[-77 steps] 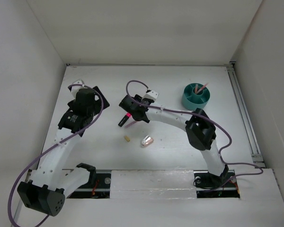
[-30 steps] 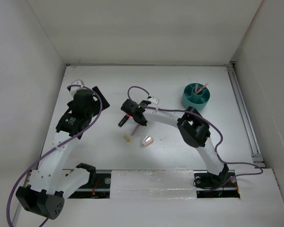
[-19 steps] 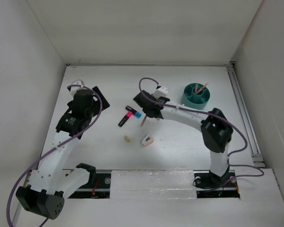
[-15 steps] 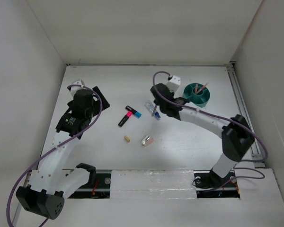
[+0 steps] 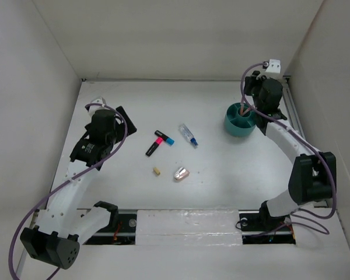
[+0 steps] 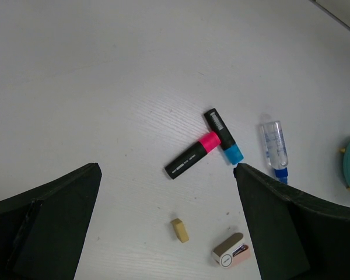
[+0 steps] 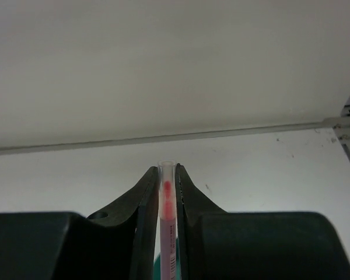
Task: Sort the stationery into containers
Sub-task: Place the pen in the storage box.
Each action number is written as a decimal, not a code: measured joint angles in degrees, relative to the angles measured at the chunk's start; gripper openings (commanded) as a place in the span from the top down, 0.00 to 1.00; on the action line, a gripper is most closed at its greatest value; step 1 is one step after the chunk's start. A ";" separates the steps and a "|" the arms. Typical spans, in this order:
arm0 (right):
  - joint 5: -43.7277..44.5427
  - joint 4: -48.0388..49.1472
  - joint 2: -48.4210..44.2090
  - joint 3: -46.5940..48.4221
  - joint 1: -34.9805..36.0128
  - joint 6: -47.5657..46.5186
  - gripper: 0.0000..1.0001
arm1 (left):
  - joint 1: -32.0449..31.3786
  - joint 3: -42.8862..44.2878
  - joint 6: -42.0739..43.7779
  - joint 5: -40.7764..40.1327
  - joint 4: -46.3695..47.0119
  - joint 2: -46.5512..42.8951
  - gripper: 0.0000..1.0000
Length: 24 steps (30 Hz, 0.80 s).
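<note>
My right gripper (image 7: pixel 167 175) is shut on a thin pink pen (image 7: pixel 167 213), held upright between its fingers. In the top view the right gripper (image 5: pixel 252 100) hangs over the back rim of the teal bowl (image 5: pixel 238 129), where another pink pen (image 5: pixel 243 109) stands. Mid-table lie a pink-capped marker (image 5: pixel 153 146) and a blue-capped marker (image 5: pixel 165 137) touching, pink cap to black barrel, a clear blue-capped tube (image 5: pixel 188 135), a tan block (image 5: pixel 156 171) and a silver-pink oval piece (image 5: pixel 181 173). My left gripper (image 5: pixel 111 112) is open at the left, well above and apart from them.
The left wrist view looks down on the pink-capped marker (image 6: pixel 192 156), blue-capped marker (image 6: pixel 223 137), tube (image 6: pixel 274 149), tan block (image 6: pixel 178 230) and oval piece (image 6: pixel 230 257). White walls close in the table; a rail (image 5: pixel 298 137) runs along its right edge.
The right arm has swung from the markers at mid-table to the back right above the bowl, carrying the pink pen. The left arm has not moved.
</note>
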 measured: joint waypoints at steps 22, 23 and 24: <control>-21.79 10.86 4.39 -8.28 -8.28 -3.78 1.00 | 0.00 0.00 1.42 3.65 1.51 1.18 0.01; -21.81 10.82 4.74 -8.46 -8.31 -3.78 1.00 | 0.00 0.00 1.42 3.78 1.57 1.18 0.01; -21.81 10.91 5.07 -8.61 -8.31 -3.80 1.00 | 0.00 0.00 1.42 3.85 1.64 1.18 0.01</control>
